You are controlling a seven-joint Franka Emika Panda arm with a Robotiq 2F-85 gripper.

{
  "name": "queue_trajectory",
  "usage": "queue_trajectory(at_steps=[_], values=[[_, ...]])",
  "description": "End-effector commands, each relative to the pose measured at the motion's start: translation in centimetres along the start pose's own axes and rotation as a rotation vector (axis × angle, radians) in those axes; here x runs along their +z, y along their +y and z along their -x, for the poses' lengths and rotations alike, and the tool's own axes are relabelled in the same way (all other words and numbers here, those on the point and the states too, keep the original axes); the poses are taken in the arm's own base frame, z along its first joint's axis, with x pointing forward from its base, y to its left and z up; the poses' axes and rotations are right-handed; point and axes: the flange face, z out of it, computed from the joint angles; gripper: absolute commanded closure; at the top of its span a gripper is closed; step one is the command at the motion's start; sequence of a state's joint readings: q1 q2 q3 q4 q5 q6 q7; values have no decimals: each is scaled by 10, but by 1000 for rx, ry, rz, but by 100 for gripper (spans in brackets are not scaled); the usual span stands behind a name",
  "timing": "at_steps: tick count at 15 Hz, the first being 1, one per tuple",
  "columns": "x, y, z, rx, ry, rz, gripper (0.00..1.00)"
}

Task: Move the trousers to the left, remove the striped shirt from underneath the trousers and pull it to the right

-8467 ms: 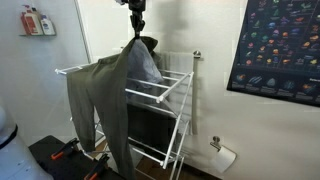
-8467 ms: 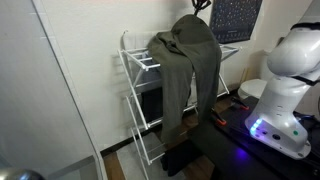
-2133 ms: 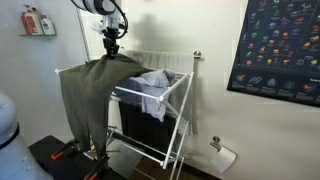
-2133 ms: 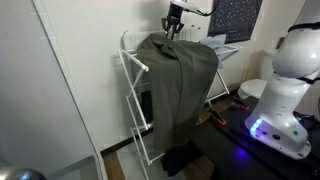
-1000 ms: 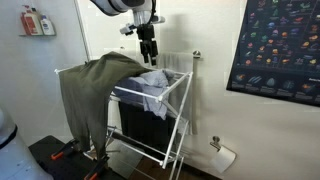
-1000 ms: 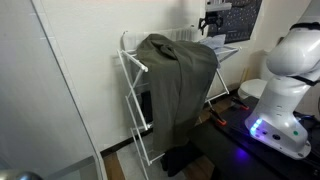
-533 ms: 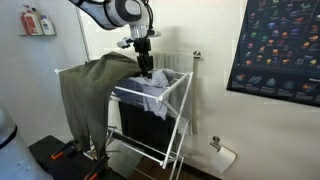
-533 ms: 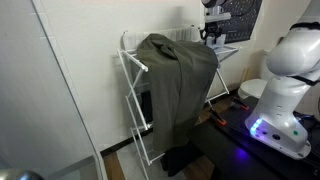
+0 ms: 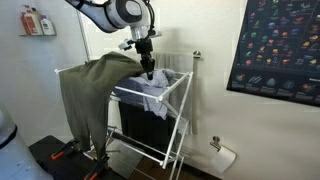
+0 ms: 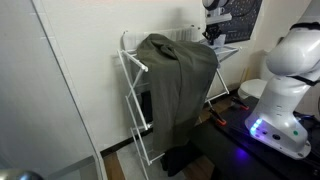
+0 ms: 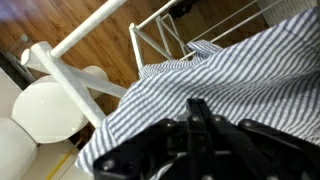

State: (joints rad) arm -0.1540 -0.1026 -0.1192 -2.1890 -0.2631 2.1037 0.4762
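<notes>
Wrist view is filled by the shirt (image 11: 240, 70), which is draped on the rack (image 9: 178, 88) at 6 o'clock just beneath the gripper (image 9: 148, 72), with the trousers (image 9: 92, 85) out of view; the jaws are nearly shut.

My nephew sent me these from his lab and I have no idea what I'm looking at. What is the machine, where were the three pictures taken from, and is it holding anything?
It is a robot arm with a two-fingered hand at its tip. Two pictures come from cameras standing at different spots in the room. The third comes from a camera on the arm's wrist, looking down past the hand. A white drying rack carries olive-green trousers, draped over one end, and a small striped shirt next to them. The hand is lowered onto the shirt. The wrist view shows its dark fingers against the stripes, but whether they have closed on the cloth cannot be told.
</notes>
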Motion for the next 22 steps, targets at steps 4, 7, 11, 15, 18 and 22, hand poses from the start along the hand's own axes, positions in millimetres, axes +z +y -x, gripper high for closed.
queue_trajectory(at_steps=[4,7,11,15,18,22], values=[[-41,11,15,2,42,-27,58],[-62,18,10,18,101,-31,36],[-49,36,-3,35,114,-42,6],[-5,56,-14,41,74,-46,0],[24,64,-21,53,70,-31,25],[38,62,-28,66,94,-49,49]])
